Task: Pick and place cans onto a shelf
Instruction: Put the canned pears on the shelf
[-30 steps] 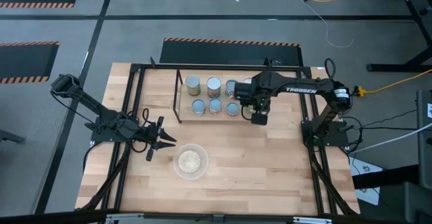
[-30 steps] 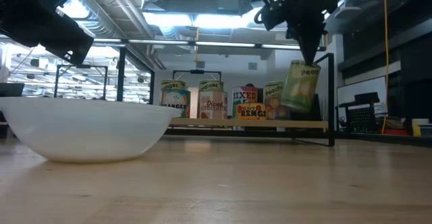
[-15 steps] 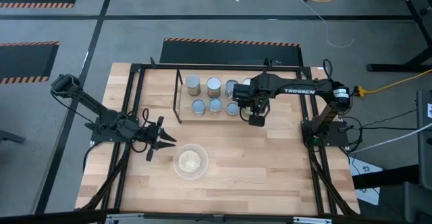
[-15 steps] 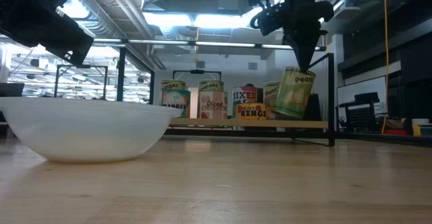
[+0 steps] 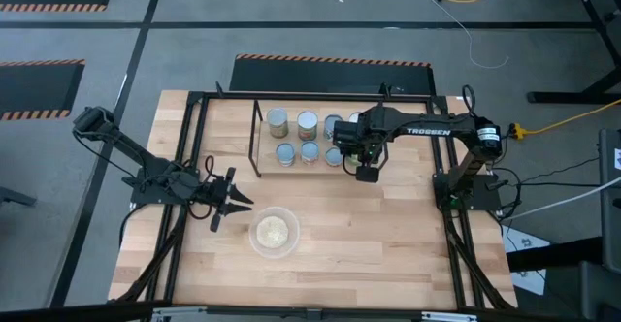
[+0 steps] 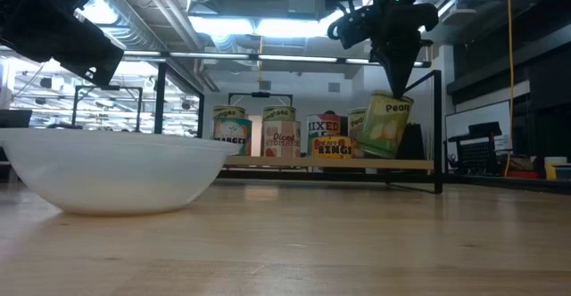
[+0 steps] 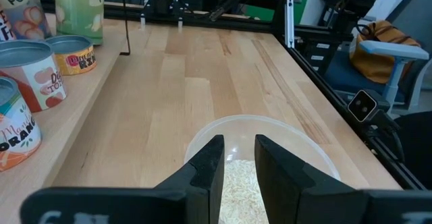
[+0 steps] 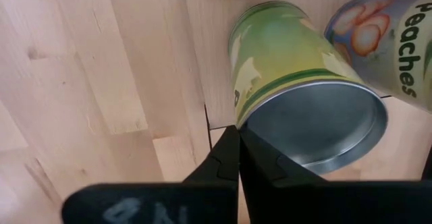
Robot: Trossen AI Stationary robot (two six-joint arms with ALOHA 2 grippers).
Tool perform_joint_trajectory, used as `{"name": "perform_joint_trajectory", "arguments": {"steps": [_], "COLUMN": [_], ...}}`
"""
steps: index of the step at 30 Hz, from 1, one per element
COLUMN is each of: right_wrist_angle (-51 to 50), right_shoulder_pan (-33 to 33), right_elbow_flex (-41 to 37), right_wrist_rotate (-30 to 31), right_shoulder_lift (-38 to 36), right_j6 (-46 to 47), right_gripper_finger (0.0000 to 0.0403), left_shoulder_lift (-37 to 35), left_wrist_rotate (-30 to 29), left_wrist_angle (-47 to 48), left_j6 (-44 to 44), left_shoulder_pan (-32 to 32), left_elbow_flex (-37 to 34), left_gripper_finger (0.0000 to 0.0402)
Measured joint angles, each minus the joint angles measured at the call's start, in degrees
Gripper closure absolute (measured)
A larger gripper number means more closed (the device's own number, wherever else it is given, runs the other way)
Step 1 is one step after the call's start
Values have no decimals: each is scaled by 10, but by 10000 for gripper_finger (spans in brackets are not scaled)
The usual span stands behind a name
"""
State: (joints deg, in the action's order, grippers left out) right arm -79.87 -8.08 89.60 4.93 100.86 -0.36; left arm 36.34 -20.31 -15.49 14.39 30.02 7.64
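Note:
My right gripper (image 6: 398, 89) is shut on a green-labelled can (image 6: 386, 127) at the right end of the shelf (image 5: 258, 140), a black rod rack with a wood board (image 6: 412, 164). The can is tilted, with its lower edge at or just above the board. Several other cans (image 5: 308, 124) stand upright on the shelf, among them a peaches can (image 8: 395, 45) beside the held one. In the high view the right arm (image 5: 367, 150) hides the held can. My left gripper (image 5: 233, 200) is open and empty, just left of the clear bowl (image 5: 275, 232). My right gripper pinches the green can's upper rim (image 8: 244, 120) between its two fingers, at one spot on the edge of the silver end (image 8: 317, 129). The fingers come from above, pointing down. The can hangs tilted below them; I cannot tell whether its lower edge (image 6: 370, 155) touches the board.
The clear bowl with tan grains (image 7: 236, 183) stands on the table in front of the shelf, near the left gripper. The shelf's front right post (image 6: 439, 131) is close to the held can. A black frame (image 5: 194, 128) runs around the table. Bare wood lies right of the bowl.
My right gripper has gone down and a little toward the table's left edge with the green can. The can stays tilted and has come down slightly at the right end of the shelf, beside the peaches can.

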Motion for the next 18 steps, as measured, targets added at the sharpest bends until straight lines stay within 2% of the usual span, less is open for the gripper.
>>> {"name": "perform_joint_trajectory", "arguments": {"steps": [18], "right_wrist_angle": [5], "right_shoulder_pan": [0], "right_elbow_flex": [0], "right_wrist_rotate": [0], "right_shoulder_lift": [0], "right_j6": [-1], "right_gripper_finger": [392], "left_shoulder_lift": [0], "left_wrist_rotate": [0], "left_wrist_angle": [0], "left_j6": [0], "left_shoulder_pan": [0], "left_elbow_flex": [0], "left_gripper_finger": [325]}}
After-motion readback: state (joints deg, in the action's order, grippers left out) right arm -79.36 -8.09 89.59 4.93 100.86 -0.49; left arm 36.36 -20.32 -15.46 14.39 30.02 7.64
